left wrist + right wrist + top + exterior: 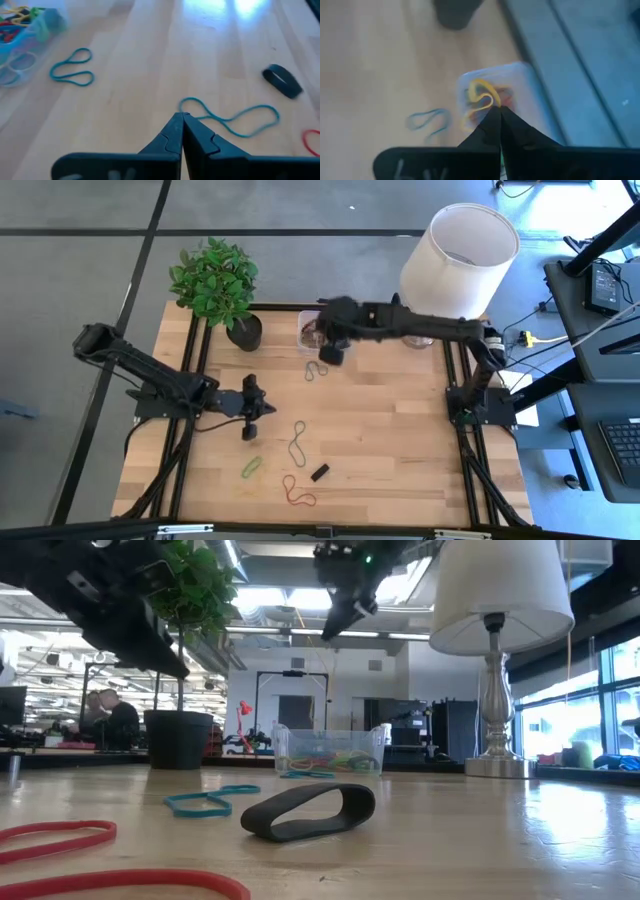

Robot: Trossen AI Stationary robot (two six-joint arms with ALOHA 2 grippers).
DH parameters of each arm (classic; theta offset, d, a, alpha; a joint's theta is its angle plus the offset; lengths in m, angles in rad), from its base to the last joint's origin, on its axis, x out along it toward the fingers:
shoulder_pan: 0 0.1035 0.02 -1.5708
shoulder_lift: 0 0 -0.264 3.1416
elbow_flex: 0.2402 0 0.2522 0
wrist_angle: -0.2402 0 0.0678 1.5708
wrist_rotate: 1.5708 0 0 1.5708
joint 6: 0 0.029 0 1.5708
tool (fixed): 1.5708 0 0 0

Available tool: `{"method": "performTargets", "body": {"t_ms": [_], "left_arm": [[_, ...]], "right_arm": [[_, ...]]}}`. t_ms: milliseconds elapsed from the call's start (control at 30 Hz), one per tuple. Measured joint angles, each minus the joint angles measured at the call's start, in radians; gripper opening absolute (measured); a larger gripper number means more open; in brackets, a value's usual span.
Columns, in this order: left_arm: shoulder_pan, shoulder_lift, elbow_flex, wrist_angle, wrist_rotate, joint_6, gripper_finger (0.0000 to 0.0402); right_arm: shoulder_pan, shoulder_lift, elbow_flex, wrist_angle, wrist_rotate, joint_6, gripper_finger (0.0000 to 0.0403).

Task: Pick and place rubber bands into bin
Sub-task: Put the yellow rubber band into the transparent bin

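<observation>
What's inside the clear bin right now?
The bin holds a heap of rubber bands, yellow, red, green and blue among them. The count is hidden; they overlap.

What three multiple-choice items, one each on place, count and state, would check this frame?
1. Where is the right gripper?
A. over the near table edge
B. by the clear bin, at the table's far side
C. beside the red band

2. How many teal rubber bands lie loose on the table?
A. two
B. none
C. five

3. How do the left gripper fingers stand?
A. wide open
B. shut around the black band
C. shut, holding nothing

Key: 1 B, the high view shows it next to the bin near the plant pot. 2 A, the left wrist view shows one teal band near the bin and another teal band ahead of the fingers. 3 C, the tips meet with nothing between.
</observation>
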Motion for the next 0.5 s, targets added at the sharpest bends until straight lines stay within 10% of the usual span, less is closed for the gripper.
{"method": "performTargets", "body": {"t_ms": [500], "left_arm": [[0.064,0.000,0.000,0.000,-0.020,-0.133,0.0002]], "right_arm": [[-0.202,0.310,0.001,0.118,-0.133,-0.180,0.0013]]}}
